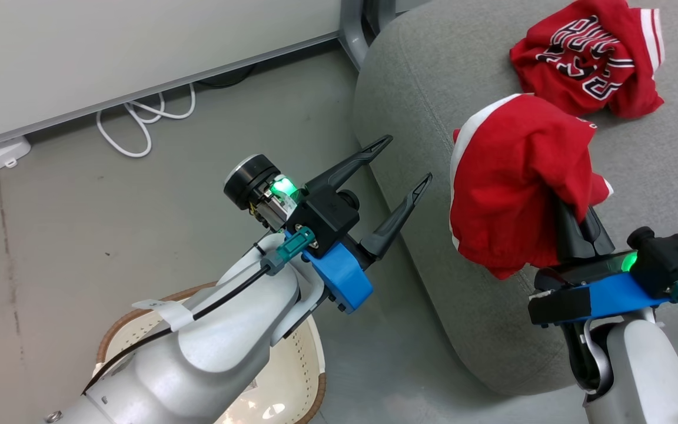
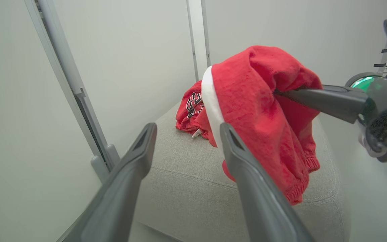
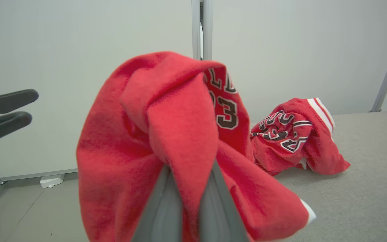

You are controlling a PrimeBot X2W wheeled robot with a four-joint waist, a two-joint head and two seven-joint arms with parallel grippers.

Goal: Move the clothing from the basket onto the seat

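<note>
Right gripper clamped on soft red jersey garment above light-grey upholstered seat; left gripper spread, empty.

clothing: bright red, white trim stripes, black-white block lettering; seat: plain light grey; basket: cream, dotted holes, brown woven rim; cable: white; floor: grey

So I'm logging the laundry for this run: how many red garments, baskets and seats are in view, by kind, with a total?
2 red jerseys: the held jersey, pinched in the right gripper, and the loose jersey, lying crumpled
1 laundry basket
1 grey seat
Total: 4
</note>
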